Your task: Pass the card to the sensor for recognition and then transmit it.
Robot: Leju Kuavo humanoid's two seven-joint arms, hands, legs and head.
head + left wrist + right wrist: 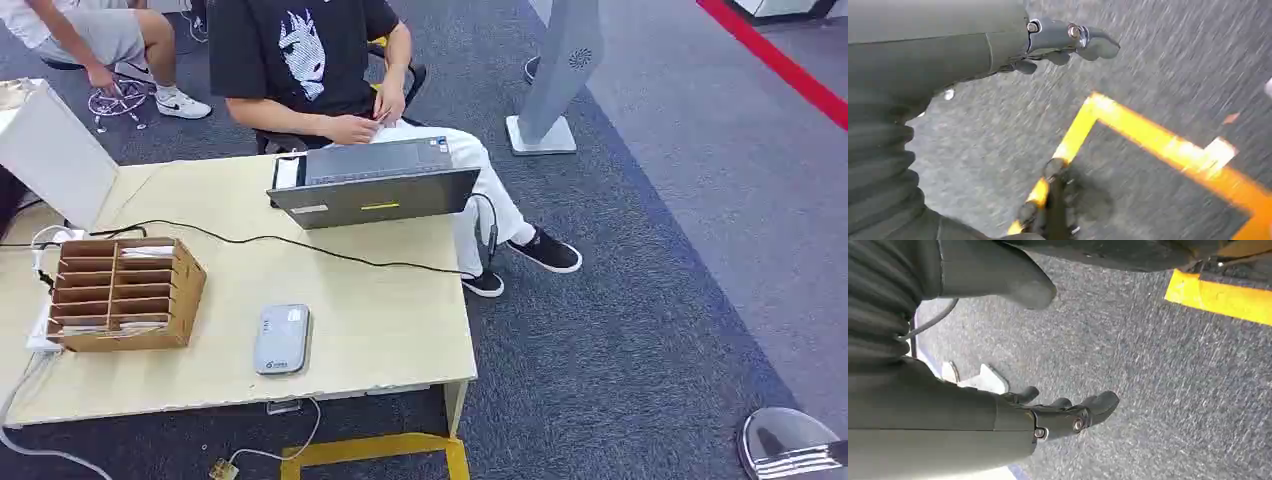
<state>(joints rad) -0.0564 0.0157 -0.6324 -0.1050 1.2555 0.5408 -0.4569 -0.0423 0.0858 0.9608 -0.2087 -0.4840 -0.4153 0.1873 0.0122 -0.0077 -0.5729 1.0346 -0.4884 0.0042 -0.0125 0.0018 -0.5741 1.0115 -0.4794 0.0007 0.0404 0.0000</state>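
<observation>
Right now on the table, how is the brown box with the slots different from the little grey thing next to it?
The wooden card rack is brown, tall and boxy, with open slots holding light cards; the grey card sensor is low, flat and closed, with rounded corners. The rack sits at the table's left end, the sensor nearer the middle. Both rest near the table's front edge, apart from each other, with no hand on them.
</observation>
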